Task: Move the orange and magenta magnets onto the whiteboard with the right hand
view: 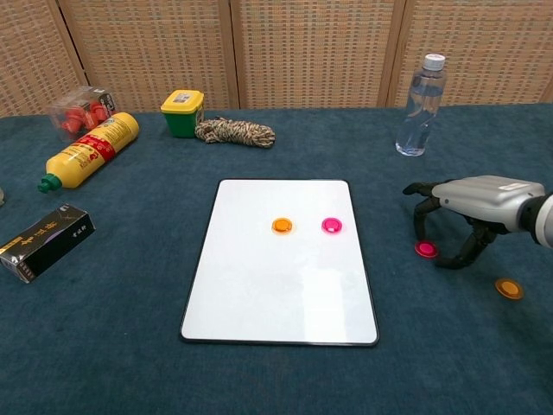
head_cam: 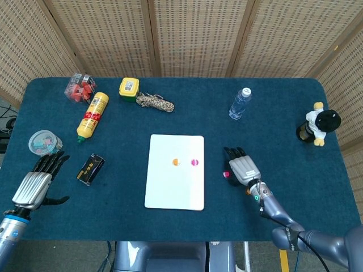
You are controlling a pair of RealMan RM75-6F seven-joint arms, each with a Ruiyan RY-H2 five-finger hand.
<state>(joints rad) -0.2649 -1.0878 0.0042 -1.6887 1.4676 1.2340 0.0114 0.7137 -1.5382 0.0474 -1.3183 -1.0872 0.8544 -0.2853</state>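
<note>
**A:** Where do the magnets stand, taking the whiteboard as the landmark?

**B:** I count four: two orange, two magenta. One orange magnet and one magenta magnet already sit side by side on the whiteboard's upper half. A second magenta magnet lies on the tabletop just off the whiteboard's right edge, and a second orange magnet lies farther out on that side, well apart from the board.

**A:** And your hands?

**B:** My right hand is down at the tabletop right by the loose magenta one, fingers apart and arched down, holding nothing. A fingertip looks very close to the disc, but I can't tell from the chest view whether it touches. My left hand rests far out past the whiteboard's left edge, fingers extended, empty.

**A:** How will the disc handle?

**B:** I'd judge it light, rigid and smooth, and so flat that there's little to grab. I'd pinch across its rim between thumb and a finger. It may slide on the cloth, and probably snaps onto the board when near.
</note>
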